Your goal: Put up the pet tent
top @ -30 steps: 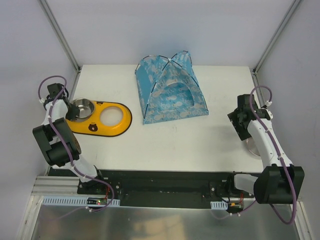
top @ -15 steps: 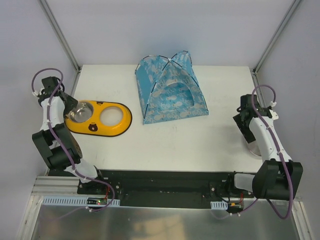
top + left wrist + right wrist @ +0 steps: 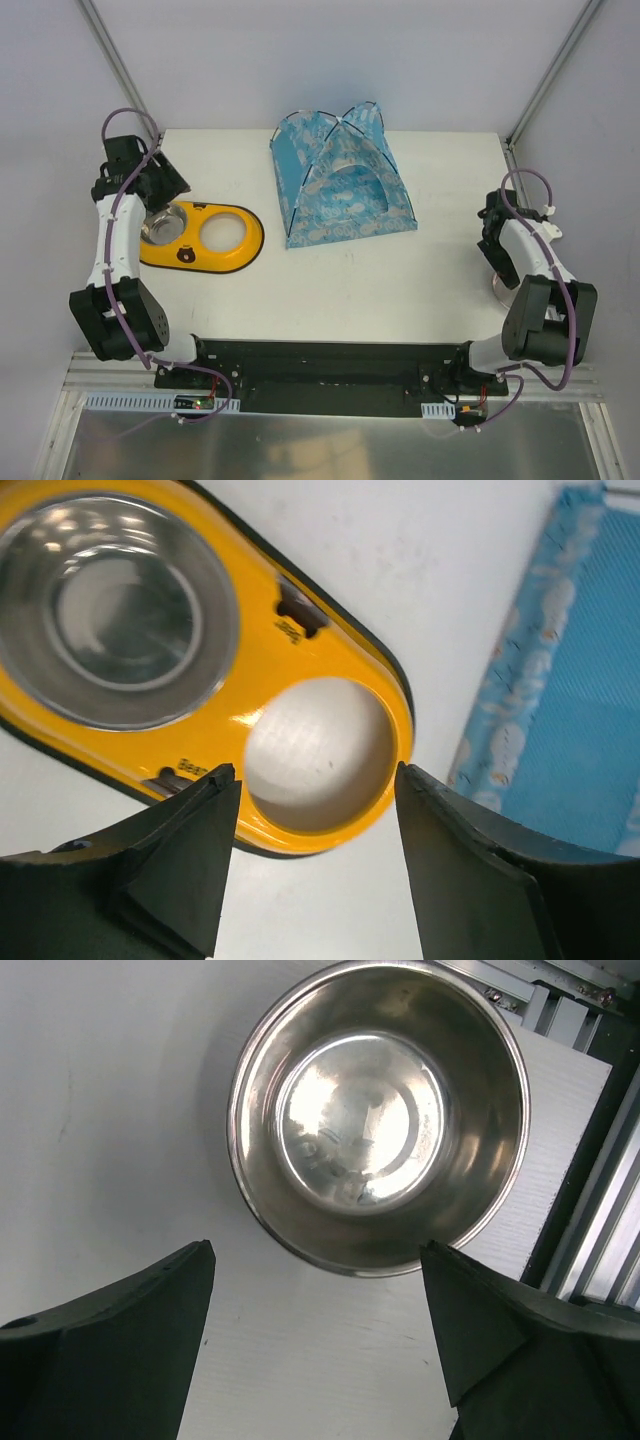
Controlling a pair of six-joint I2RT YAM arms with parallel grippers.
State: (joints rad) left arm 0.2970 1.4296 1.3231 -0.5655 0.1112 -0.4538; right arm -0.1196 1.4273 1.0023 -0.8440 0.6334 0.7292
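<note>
A white surface [image 3: 350, 290] between pale walls is seen from overhead, with the pet tent [image 3: 340, 185] standing at its upper middle, well apart from both arms and seemingly already raised. The left fingers [image 3: 170, 870] are spread, empty, above the yellow bowl holder [image 3: 252, 235] at the left, and the right fingers [image 3: 110, 1340] are spread wide over a loose steel bowl [image 3: 378, 1110] at the right edge, probably for a pick-up. The tent is domed, light blue with white print, black poles crossing at its top.

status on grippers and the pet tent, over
Left gripper open, empty, over the yellow double bowl. Right gripper open, empty, over a loose steel bowl. Pet tent standing, untouched. Nothing blocking it.
</note>
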